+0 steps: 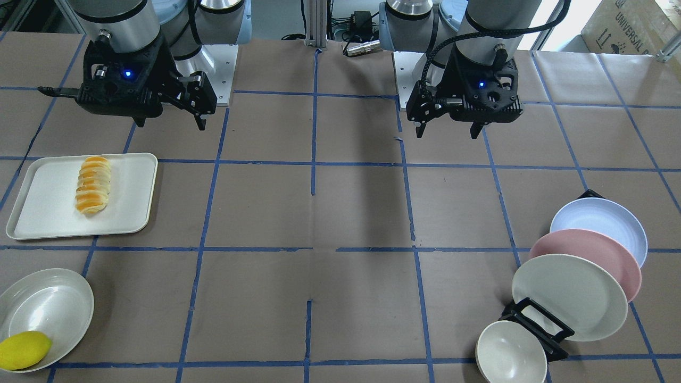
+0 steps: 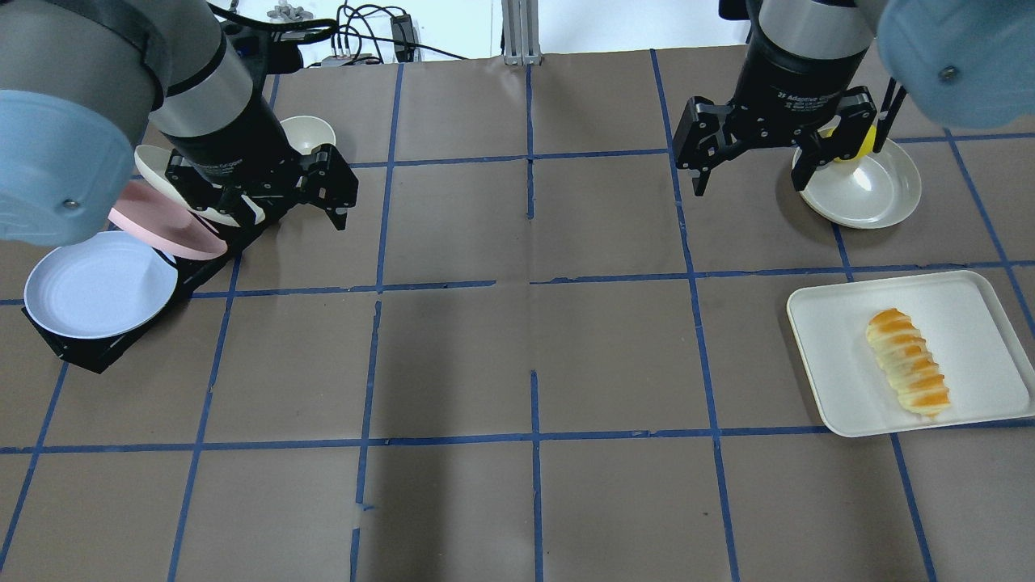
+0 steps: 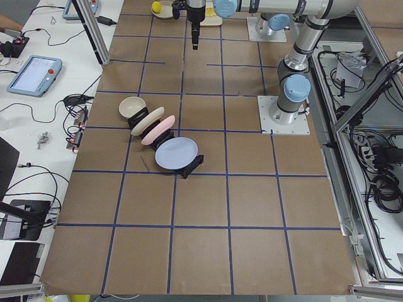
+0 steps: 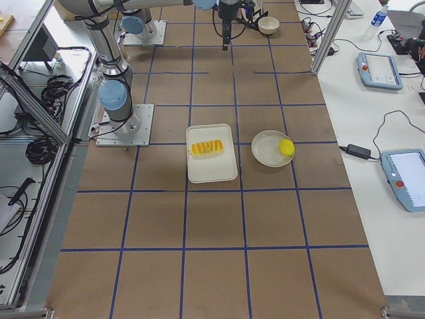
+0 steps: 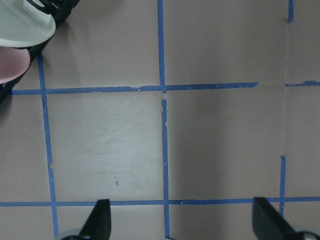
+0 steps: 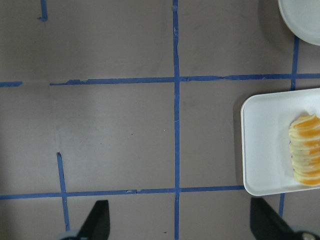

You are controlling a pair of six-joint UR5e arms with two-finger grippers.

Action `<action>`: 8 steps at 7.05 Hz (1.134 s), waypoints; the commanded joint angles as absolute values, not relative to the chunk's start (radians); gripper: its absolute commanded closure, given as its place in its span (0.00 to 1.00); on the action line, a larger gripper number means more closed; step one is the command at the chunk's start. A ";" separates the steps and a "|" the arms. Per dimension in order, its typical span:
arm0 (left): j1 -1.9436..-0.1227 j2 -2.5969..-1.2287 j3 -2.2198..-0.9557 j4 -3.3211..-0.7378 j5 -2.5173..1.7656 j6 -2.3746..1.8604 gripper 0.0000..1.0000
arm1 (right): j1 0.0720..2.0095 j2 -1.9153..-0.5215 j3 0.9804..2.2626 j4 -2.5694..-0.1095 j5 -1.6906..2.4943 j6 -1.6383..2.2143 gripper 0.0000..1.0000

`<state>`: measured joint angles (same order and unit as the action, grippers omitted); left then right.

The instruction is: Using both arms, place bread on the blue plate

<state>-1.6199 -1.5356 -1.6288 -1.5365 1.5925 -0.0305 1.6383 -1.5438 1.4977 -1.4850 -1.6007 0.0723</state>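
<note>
The bread point(image 1: 93, 184), striped orange and cream, lies on a white tray point(image 1: 48, 207); it also shows in the overhead view point(image 2: 907, 361) and the right wrist view point(image 6: 306, 156). The blue plate point(image 1: 601, 223) leans in a black rack point(image 1: 537, 319), nearest the robot; it also shows in the overhead view point(image 2: 97, 283). My right gripper point(image 1: 170, 122) hangs open and empty above the table, beside the tray, toward the table's middle. My left gripper point(image 1: 446, 130) hangs open and empty, on the robot's side of the rack. Both wrist views show spread fingers point(image 5: 97, 220) point(image 6: 97, 220) over bare table.
The rack also holds a pink plate point(image 1: 585, 244), a cream plate point(image 1: 569, 298) and a small cream bowl point(image 1: 511, 354). A pale bowl point(image 1: 48, 303) with a yellow lemon point(image 1: 24, 349) sits beyond the tray. Brown paper with blue tape lines covers the table.
</note>
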 commanded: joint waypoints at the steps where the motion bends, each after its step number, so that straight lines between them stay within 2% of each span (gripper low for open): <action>1: -1.618 -1.529 -1.631 -1.532 1.592 -0.015 0.00 | 1.590 -1.540 1.509 -1.531 -1.611 -0.062 0.05; 2: -1.620 -1.523 -1.623 -1.546 1.597 -0.034 0.00 | 1.465 -1.539 1.519 -1.517 -1.602 -0.118 0.06; 4: -1.618 -1.526 -1.629 -1.536 1.583 -0.040 0.00 | 1.213 -1.543 1.647 -1.569 -1.601 -0.352 0.11; 5: -1.618 -1.523 -1.638 -1.536 1.585 -0.040 0.00 | 1.145 -1.539 1.717 -1.618 -1.592 -0.436 0.12; 8: -1.579 -1.535 -1.647 -1.537 1.597 -0.009 0.00 | 1.049 -1.513 2.009 -2.004 -1.598 -0.691 0.12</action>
<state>-1.6043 -1.5297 -1.6422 -1.5352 1.5901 -0.0258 1.0849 -1.5213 1.8922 -1.8498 -1.5916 -0.5941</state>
